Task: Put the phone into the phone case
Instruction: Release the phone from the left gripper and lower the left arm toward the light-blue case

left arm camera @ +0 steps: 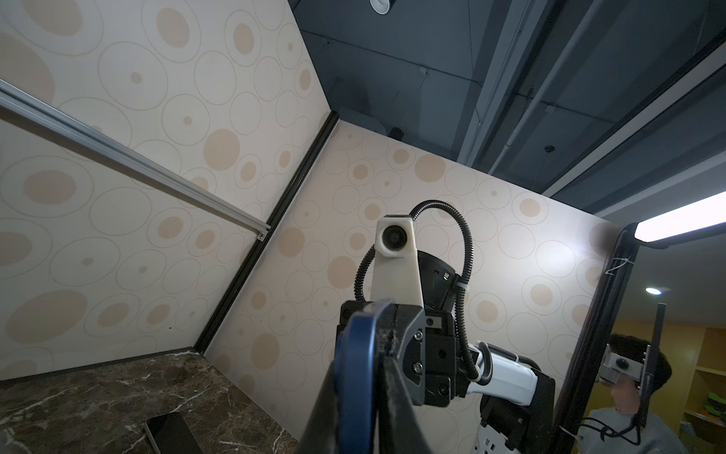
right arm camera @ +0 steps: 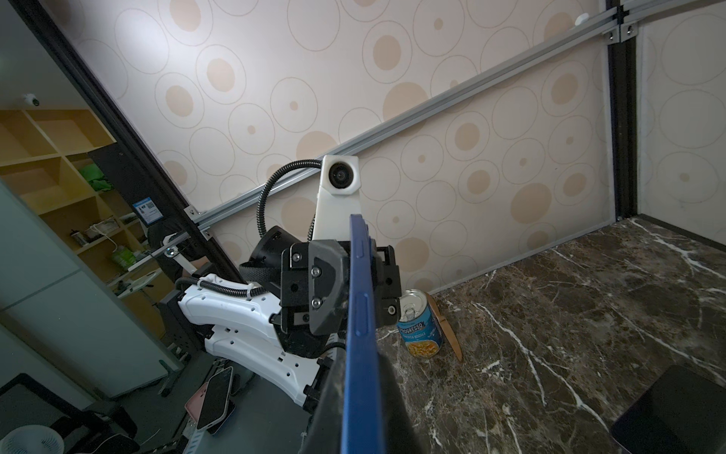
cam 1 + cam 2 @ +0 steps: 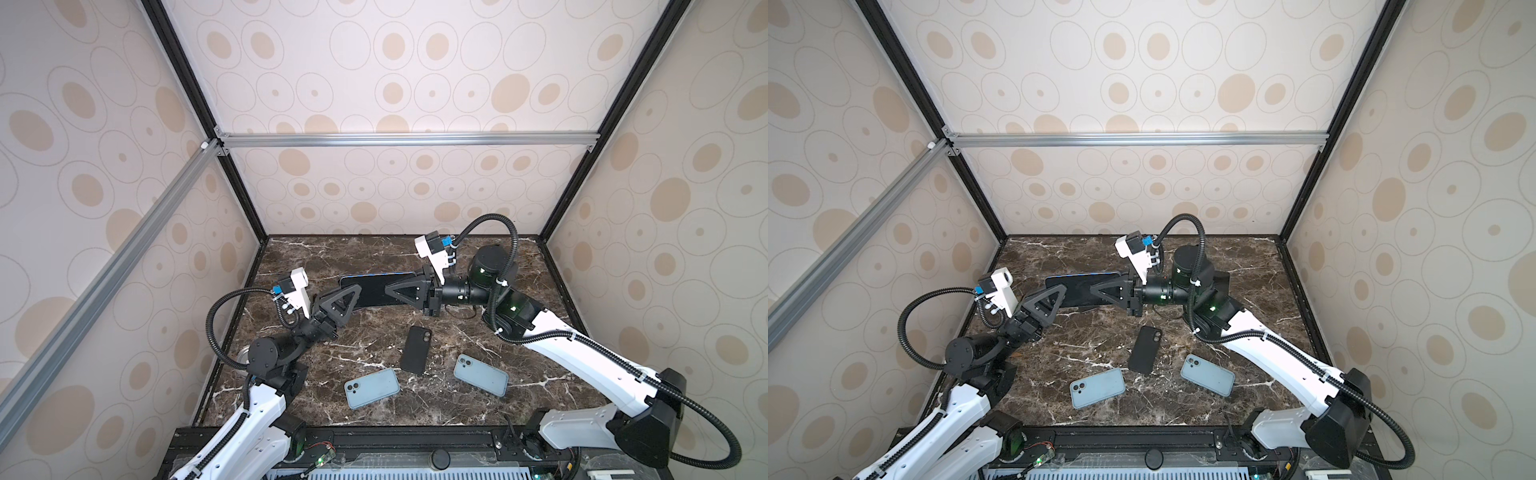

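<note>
In both top views, you held the phone (image 3: 368, 289) aloft over the far table (image 3: 457, 407), with the right gripper (image 3: 388, 293) clamped on its right end to steady it for the left gripper (image 3: 352, 300).

In the left wrist view, its blue edge (image 1: 355, 373), probably the case, lay between that gripper's fingers (image 1: 396, 408). I couldn't tell whether they pinched it.

In the right wrist view, that edge ran out from the right gripper's closed jaws.

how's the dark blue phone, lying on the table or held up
The phone is held up off the table: right gripper shut on one end, left gripper at the other.
</note>
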